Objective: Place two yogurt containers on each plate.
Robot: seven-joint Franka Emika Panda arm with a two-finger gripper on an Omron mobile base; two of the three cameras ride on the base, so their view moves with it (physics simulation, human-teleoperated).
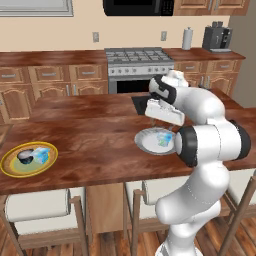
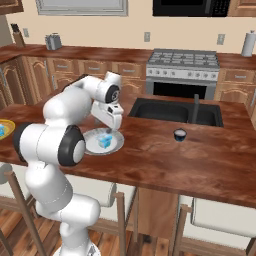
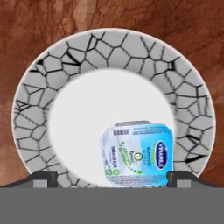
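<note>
1. The two-finger gripper (image 3: 112,178) hangs over the white-grey round plate with a cracked-stone pattern on its rim (image 3: 41,96); its two dark fingertips (image 3: 42,177) stand wide apart, and nothing is between them that they press on

2. Just beyond the fingertips, the light-blue translucent yogurt cup with a printed foil lid (image 3: 136,158) lies on the plate's smooth centre, toward the lower right of the hand view

3. Judging by its look, this cup is very light and its thin plastic wall can bend, so I would take it by two opposite side walls, not by the foil lid, with a gentle squeeze; the glossy plate may let it slide

4. The lid carries a dark blue oval logo and small green print, but the letters are too blurred to read

5. In the right base view, a dark navy cup with a pale top (image 2: 180,134) stands alone on the wooden counter (image 2: 200,160), near the black sink (image 2: 170,111), well apart from the plate

6. The yellow-rimmed round plate with a greenish centre (image 1: 10,165) holds one dark cup (image 1: 25,156) and one light-blue cup (image 1: 42,153) side by side
</note>
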